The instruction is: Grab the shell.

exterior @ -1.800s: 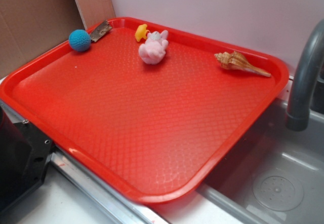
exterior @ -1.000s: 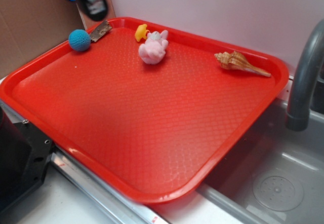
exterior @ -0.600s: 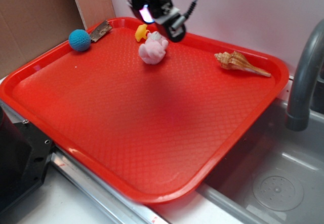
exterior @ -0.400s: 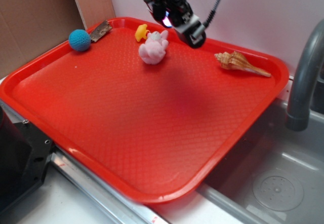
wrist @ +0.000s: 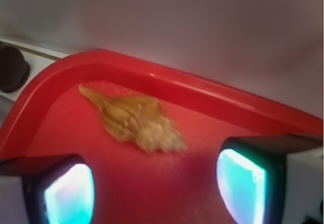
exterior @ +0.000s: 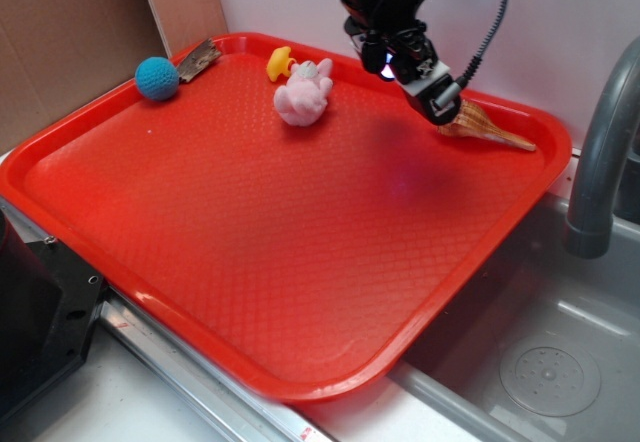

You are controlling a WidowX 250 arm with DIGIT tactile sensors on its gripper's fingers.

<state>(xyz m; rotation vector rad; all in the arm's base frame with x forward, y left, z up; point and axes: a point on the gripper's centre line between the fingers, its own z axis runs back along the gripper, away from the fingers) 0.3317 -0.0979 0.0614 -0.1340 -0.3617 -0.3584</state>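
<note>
The gripper (exterior: 432, 90) has travelled from the far left corner of the red tray (exterior: 250, 357), past the pink plush toy (exterior: 303, 95), and now hangs over the right far part of the tray, almost above the shell (exterior: 492, 127). In a very short time it has crossed most of the tray width, so I judge that the approach is nearly finished and the descent is the step that comes next. The shell itself has not moved during this time; it lies flat on the tray floor close to the far rim, with its thin point toward the right corner and its thick knobbly end toward the gripper.

In the wrist view the two fingers (wrist: 68, 193) are spread wide apart, one at the lower left and one at the lower right of the picture, and nothing is between them. The shell (wrist: 134, 120) appears ahead of the fingers, above the gap, and a little nearer to the left one. It lies oblique to the line between the fingers, not across it. It is not touched. In the exterior view the gripper hides the thick end of the shell, so how high it hangs above the shell I cannot tell.

The blue ball (exterior: 157, 78) and the small yellow toy (exterior: 280, 63) are well apart from this place.
</note>
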